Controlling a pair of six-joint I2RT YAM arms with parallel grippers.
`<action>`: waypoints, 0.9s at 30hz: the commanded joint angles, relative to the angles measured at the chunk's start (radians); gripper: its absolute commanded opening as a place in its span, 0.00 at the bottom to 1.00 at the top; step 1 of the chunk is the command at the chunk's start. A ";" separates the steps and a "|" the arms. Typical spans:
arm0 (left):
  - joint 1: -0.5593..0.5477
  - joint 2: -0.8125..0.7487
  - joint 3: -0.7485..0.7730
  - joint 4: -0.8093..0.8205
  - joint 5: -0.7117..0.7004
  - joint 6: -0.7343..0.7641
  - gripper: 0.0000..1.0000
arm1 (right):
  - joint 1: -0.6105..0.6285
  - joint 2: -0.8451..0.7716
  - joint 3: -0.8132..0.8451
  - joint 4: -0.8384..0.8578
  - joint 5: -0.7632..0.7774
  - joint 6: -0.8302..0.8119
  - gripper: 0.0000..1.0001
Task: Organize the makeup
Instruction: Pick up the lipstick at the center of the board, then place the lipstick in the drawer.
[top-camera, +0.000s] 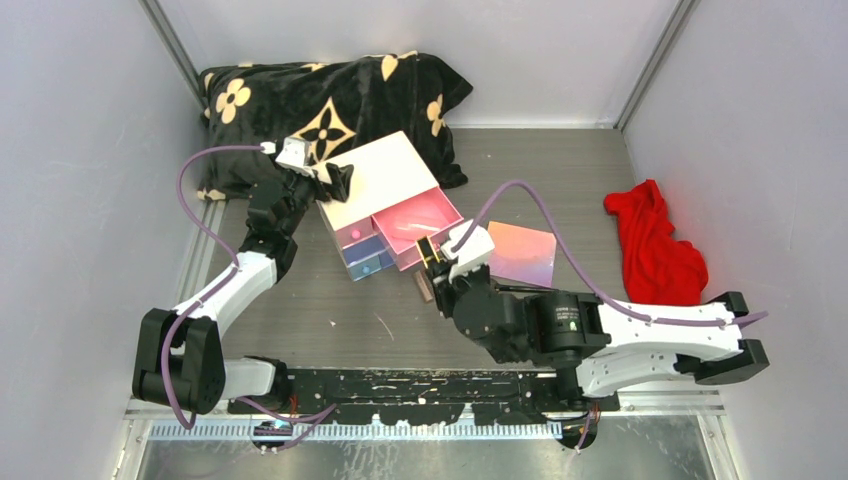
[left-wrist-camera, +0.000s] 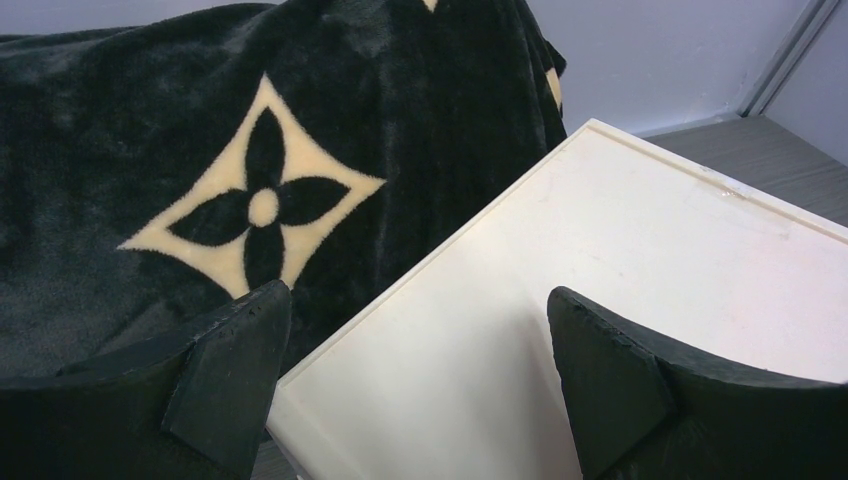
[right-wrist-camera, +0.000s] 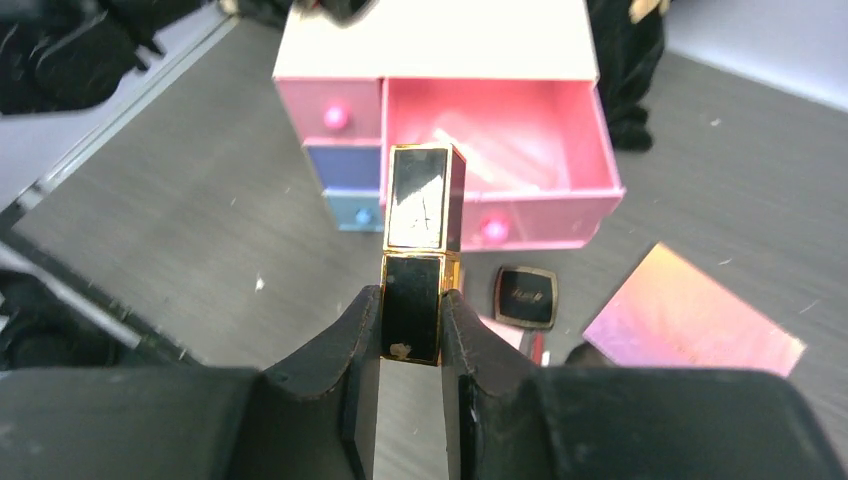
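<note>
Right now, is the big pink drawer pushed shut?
No, the pink drawer stands pulled out of the white chest, its inside showing.

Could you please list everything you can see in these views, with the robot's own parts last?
Blanket: one, black with cream flowers, back left.
Chest: one, white, with pink, purple and blue drawers, centre; large pink drawer open.
Palette: one, iridescent pink, lying right of the chest.
Compact: one, black, lying before the open drawer.
Cloth: one, red, far right.
Lipstick: one, black and gold, in the right gripper.
Left gripper: open, over the chest top.
Right gripper: shut on the lipstick.
</note>
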 joint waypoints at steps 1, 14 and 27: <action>-0.009 0.073 -0.076 -0.294 -0.010 0.062 1.00 | -0.137 0.058 0.093 0.091 -0.023 -0.202 0.08; -0.012 0.074 -0.078 -0.290 -0.015 0.065 1.00 | -0.594 0.209 0.134 0.240 -0.570 -0.283 0.09; -0.011 0.068 -0.083 -0.287 -0.014 0.065 1.00 | -0.672 0.255 0.131 0.211 -0.656 -0.254 0.10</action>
